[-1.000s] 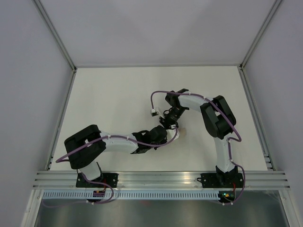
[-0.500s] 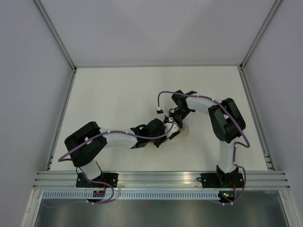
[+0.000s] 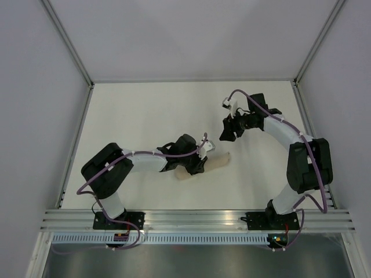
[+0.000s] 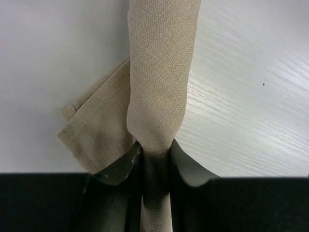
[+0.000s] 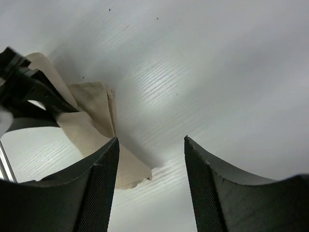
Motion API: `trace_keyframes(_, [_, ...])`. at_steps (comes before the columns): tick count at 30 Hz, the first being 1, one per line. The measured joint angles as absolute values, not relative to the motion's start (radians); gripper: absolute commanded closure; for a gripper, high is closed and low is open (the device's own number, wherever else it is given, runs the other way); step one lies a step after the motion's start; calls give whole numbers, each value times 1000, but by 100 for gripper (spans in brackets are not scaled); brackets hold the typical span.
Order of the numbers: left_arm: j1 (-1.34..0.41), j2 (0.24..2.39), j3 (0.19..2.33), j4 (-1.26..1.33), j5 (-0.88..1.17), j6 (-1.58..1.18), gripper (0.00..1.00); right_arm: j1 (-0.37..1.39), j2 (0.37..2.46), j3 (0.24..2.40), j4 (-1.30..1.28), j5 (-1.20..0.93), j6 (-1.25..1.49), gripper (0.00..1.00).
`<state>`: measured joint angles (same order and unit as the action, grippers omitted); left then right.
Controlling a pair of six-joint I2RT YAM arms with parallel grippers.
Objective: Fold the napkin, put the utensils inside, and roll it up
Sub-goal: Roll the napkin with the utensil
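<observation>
fingers (image 4: 120, 166) of left gripper (image 4: 154, 153) pinch rolled napkin (image 4: 161, 72); right gripper (image 5: 150, 140) spread wide, empty, well apart

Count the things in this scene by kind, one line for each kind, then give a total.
Napkin: 1, rolled, lying on the table
Grippers: 2, the left gripper pinching the napkin, the right gripper open and apart from it
Table: 1
Total: 4
</observation>
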<state>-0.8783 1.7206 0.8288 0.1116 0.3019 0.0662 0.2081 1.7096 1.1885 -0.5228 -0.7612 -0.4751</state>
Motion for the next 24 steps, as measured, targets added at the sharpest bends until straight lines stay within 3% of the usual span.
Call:
trace_keyframes(12, [-760, 1851, 1003, -77, 585, 45, 78, 255, 1259, 786, -406, -753, -744, 31])
trace_keyframes(24, [-709, 1956, 1131, -218, 741, 46, 77, 554, 1209, 561, -247, -505, -931, 31])
